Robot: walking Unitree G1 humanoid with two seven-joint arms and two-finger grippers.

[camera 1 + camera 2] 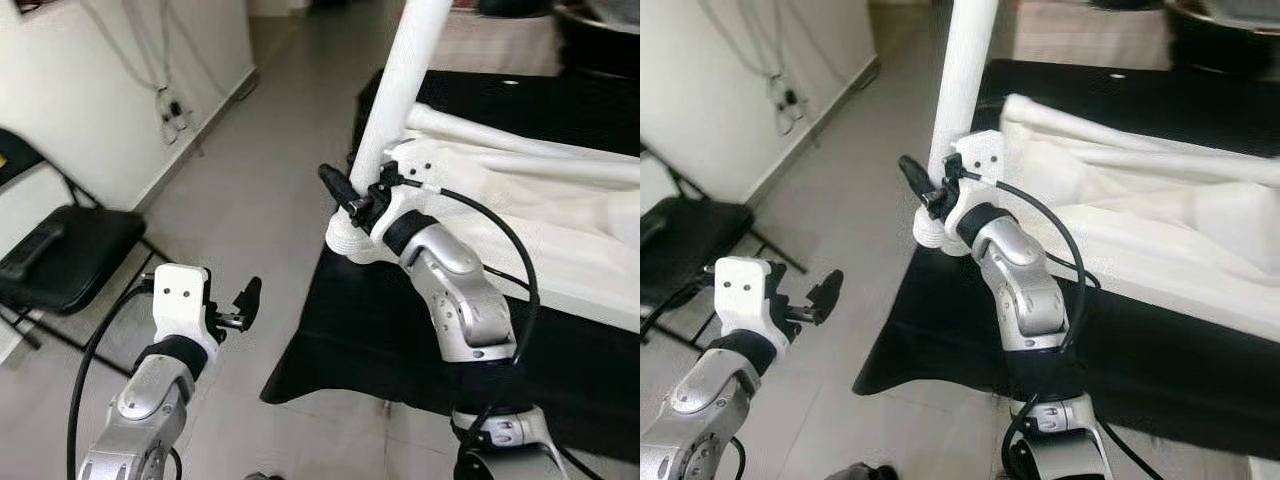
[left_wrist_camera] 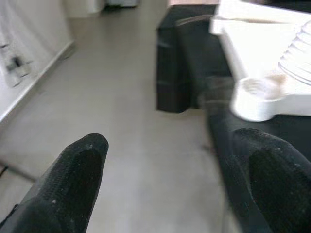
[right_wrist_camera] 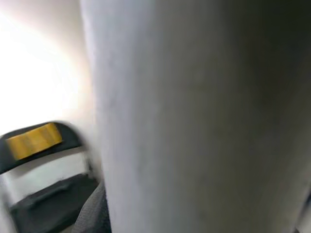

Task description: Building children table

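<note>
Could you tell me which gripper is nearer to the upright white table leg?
Right. The right gripper is against the white table leg near its base, fingers around it. The left gripper hangs open over the floor, apart from the leg.

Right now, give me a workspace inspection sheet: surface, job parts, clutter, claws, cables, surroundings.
Surface: black-covered platform, its corner toward the robot.
Job's things: white tabletop lying on the platform; white table leg held up out of the corner socket.
Clutter: nothing seen on the platform beyond the parts.
Grippers: right claw at the leg just above the socket, closure hidden; left claw open, holding nothing, over the floor beside the platform.
Cables: black cable looping along the right arm; another beside the left arm; cords hanging on the wall.
Surroundings: black folding chair by the white wall; grey tile floor.
</note>
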